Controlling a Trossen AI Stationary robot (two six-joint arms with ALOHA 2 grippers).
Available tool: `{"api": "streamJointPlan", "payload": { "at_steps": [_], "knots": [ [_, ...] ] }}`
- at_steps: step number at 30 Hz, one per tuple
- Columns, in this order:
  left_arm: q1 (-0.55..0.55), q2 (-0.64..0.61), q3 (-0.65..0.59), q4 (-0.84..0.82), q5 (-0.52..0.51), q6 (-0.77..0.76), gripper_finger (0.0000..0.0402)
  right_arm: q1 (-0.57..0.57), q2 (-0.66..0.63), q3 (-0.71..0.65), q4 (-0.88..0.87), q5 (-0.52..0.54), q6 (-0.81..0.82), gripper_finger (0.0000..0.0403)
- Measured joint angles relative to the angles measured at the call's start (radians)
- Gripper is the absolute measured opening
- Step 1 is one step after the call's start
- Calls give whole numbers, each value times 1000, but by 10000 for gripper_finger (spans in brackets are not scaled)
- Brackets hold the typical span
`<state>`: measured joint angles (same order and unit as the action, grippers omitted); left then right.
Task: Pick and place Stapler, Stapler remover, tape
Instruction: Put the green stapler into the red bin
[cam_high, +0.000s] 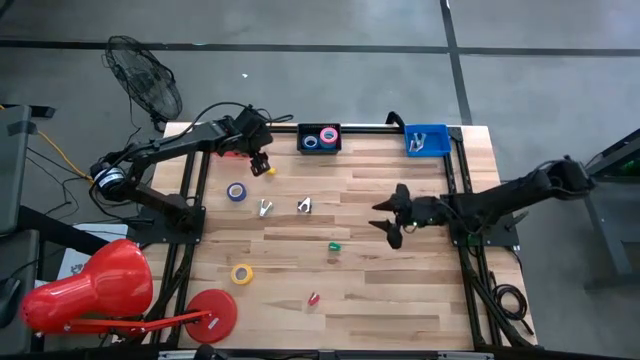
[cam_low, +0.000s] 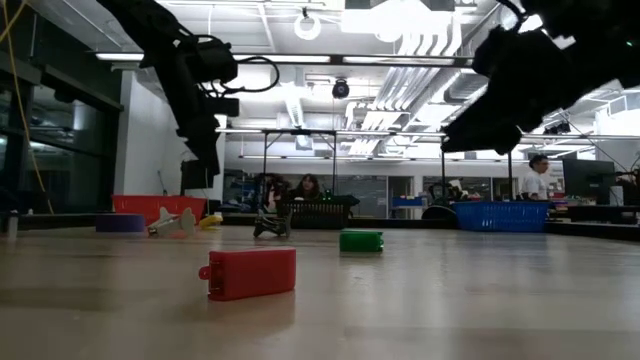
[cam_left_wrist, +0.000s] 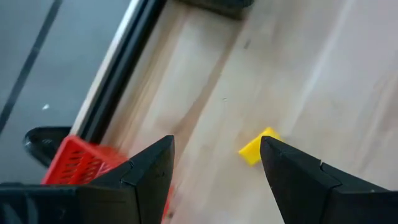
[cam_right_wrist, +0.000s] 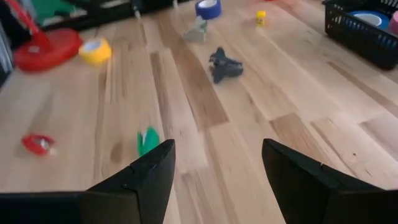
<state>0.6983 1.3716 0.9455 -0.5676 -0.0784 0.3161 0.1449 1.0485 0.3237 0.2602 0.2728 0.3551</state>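
Observation:
Small staplers lie flat on the wooden table: a yellow one (cam_high: 271, 171), a green one (cam_high: 334, 246) and a red one (cam_high: 313, 298). Two staple removers (cam_high: 265, 208) (cam_high: 304, 206) stand near the middle. A blue tape roll (cam_high: 236, 192) and a yellow tape roll (cam_high: 241, 273) lie flat on the left half. My left gripper (cam_high: 262, 164) hangs open above the far left, just beside the yellow stapler (cam_left_wrist: 258, 146). My right gripper (cam_high: 386, 218) is open over the table's right half, above the board, facing the staple removers (cam_right_wrist: 224, 64).
A black bin (cam_high: 320, 138) with pink and blue tape rolls and a blue bin (cam_high: 426, 140) stand at the far edge. A red basket (cam_left_wrist: 81, 162) sits under my left arm. A large red disc (cam_high: 212, 310) lies at the near left corner. People show beyond the table.

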Motion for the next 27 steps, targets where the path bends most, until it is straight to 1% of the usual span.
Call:
{"api": "streamJointPlan", "payload": {
  "at_steps": [5, 9, 13, 21, 27],
  "knots": [
    [0, 0, 0, 1, 56, 20, 234, 56, 0, -39, 0, 60, -23, 232],
    [0, 0, 0, 2, 78, 20, 234, 83, 35, -53, 4, 58, -17, 232],
    [0, 0, 0, 3, 92, 20, 234, 105, 122, -53, 44, 51, -15, 232],
    [0, 0, 0, 4, 97, 20, 234, 136, 338, -52, 244, 38, -11, 232],
    [0, 0, 0, 6, 98, 20, 234, 153, 501, -1, 325, -3, -15, 232]
  ]
}}
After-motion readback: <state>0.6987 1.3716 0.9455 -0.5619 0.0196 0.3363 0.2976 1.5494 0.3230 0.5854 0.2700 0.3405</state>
